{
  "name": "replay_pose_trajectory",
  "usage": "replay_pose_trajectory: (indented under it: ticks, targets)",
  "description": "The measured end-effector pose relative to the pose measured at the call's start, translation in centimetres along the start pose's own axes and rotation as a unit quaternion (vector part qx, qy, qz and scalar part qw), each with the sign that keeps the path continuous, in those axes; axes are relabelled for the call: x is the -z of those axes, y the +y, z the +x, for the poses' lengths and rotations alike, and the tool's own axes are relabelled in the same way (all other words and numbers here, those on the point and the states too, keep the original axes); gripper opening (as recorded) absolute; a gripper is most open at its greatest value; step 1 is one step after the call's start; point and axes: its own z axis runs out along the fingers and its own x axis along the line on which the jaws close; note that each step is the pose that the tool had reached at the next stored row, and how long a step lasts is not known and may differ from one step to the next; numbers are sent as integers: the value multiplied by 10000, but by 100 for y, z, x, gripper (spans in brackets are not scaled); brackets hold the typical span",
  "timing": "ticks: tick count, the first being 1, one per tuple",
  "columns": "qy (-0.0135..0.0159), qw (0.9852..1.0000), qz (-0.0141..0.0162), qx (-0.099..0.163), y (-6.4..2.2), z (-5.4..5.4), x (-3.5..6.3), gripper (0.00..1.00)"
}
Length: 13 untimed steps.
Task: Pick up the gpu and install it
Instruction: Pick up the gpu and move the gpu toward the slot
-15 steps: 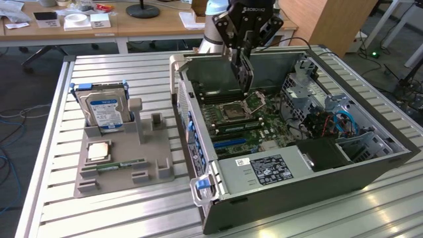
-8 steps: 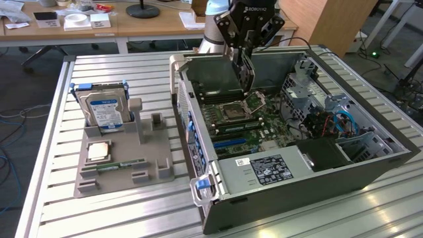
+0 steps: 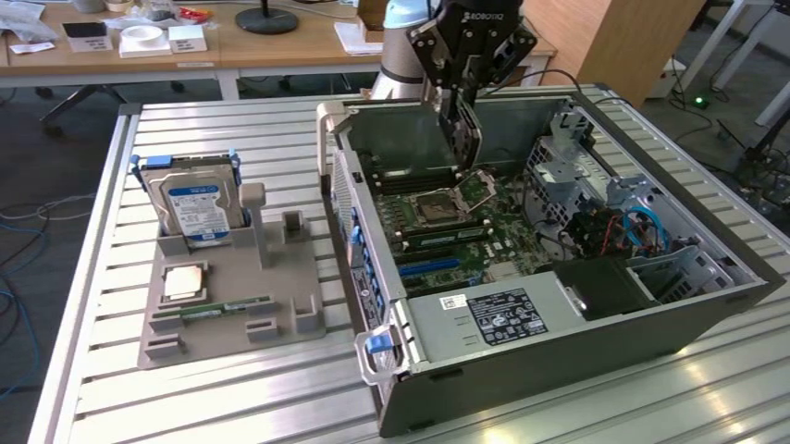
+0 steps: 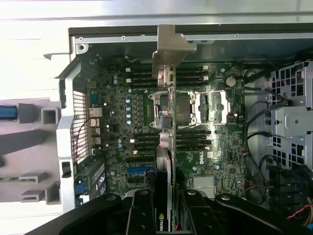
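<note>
Wrist view: tool (image 4: 166,211) clamps the gpu (image 4: 169,54), hanging edge-on straight below it, above the motherboard (image 4: 122,107).

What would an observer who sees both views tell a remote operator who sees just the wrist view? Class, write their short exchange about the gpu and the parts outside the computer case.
Operator: In the wrist view, the tool grips the gpu edge-on over the motherboard. Is it seated?
Observer: No. In the exterior view the gpu hangs upright from the tool, and its lower end appears clear of the board, above the CPU socket.
Operator: What stands outside the case?
Observer: On the exterior view's left, a grey holder carries a hard drive standing upright.
</note>
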Motion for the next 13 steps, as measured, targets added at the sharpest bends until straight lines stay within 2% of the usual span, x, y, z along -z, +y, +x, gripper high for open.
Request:
replay_pose_trajectory:
  ticks: [13]
  targets:
    - [0, 10000, 0, 8, 35, -147, -6, 26]
